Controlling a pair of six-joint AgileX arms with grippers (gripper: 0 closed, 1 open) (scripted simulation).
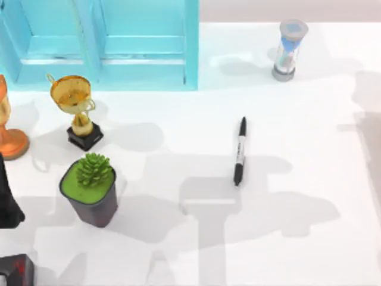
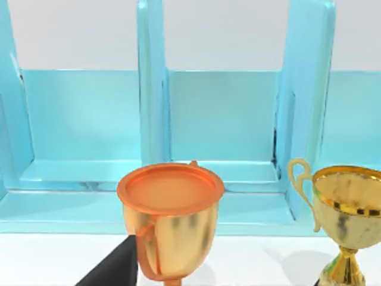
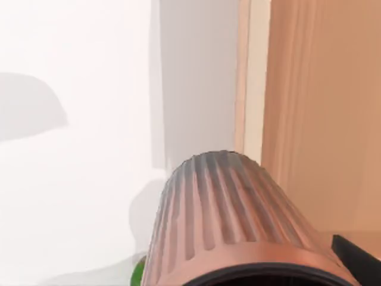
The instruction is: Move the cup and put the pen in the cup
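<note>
Lying flat at centre-right of the top view, the slim black pen point(image 1: 239, 151) looks light, rigid and roll-prone, best pinched mid-barrel, while the ribbed cup point(image 3: 232, 226) looms low in the right wrist frame; either pincer's state cannot be told.

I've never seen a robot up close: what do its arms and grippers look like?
Little is in frame. The left arm is matte black at the table's left edge; the left gripper and right gripper show plain black parts, unmarked.

Cup point(image 3: 238, 226) rim cut off below
</note>
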